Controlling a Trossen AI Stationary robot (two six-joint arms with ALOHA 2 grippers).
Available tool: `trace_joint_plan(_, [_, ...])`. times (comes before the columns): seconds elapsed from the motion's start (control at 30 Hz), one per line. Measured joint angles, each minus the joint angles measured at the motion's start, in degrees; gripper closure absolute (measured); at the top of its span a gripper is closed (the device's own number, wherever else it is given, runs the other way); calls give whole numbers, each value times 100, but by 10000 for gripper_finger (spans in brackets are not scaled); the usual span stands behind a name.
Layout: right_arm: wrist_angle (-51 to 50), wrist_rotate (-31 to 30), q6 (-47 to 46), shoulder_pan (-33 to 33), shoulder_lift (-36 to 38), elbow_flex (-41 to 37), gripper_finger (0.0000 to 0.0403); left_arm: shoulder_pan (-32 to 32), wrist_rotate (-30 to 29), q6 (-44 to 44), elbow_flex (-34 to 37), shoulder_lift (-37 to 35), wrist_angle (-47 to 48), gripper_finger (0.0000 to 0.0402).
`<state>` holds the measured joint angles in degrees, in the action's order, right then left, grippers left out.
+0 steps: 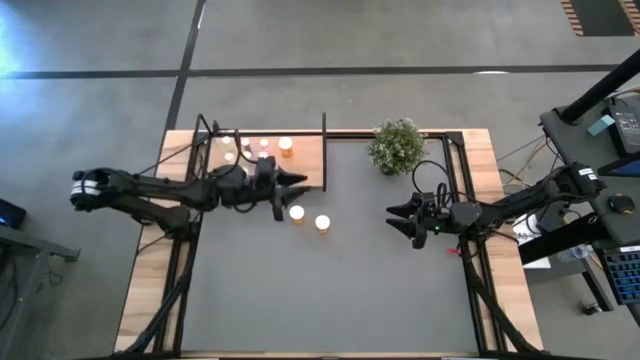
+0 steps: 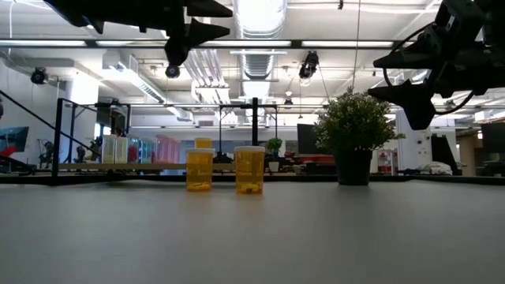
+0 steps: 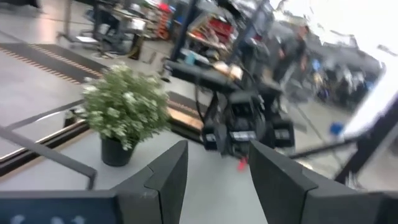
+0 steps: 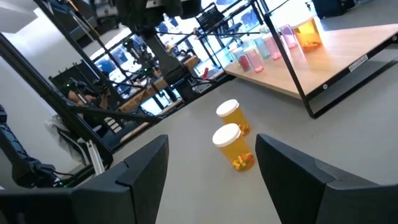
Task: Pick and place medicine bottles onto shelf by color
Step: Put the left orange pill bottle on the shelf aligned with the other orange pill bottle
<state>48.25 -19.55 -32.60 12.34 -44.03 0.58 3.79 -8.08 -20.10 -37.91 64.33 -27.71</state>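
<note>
looking straight down, the left gripper (image 1: 297, 181) hangs over the front edge of the shelf (image 1: 305, 160), fingers apart and holding nothing. two orange bottles (image 1: 297, 213) (image 1: 322, 223) stand on the grey table (image 1: 330, 290) just in front of the shelf, near each other but apart. more bottles sit toward the back of the shelf, an orange one (image 1: 286, 146) among paler ones. the right gripper (image 1: 399, 219) waits over the table's right half, in front of the plant (image 1: 397, 145), open and empty.

from table height, the two orange bottles (image 2: 199, 169) (image 2: 250, 169) stand upright side by side with white caps, and the plant (image 2: 354, 134) stands to their right. pale, pink and bluish bottles (image 2: 168, 148) line the shelf behind.

the left wrist camera shows its fingers (image 3: 166, 178) spread with nothing between them, the plant (image 3: 124, 114) and the other arm beyond.

the right wrist camera shows its fingers (image 4: 146, 168) wide apart, both orange bottles (image 4: 234, 147) (image 4: 231, 115) on the table ahead, and the shelf (image 4: 329, 59) with an orange bottle (image 4: 308, 33), pink and bluish ones.
</note>
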Motion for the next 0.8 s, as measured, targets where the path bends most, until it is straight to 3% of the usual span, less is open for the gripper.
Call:
trace_joint_plan(0.13, [0, 0, 0, 1, 0, 0, 172, -91, 201, 275, -84, 68, 275, 248])
trace_joint_plan(0.47, [0, 0, 0, 2, 0, 0, 172, -223, 283, 1193, -703, 45, 2328, 248])
trace_joint_plan(0.67, [2, 0, 0, 0, 0, 0, 172, -362, 279, 1209, -701, 45, 2444, 248])
trace_joint_plan(0.8, [0, 0, 0, 1, 0, 0, 172, -569, -144, 1208, -706, 200, 2451, 248])
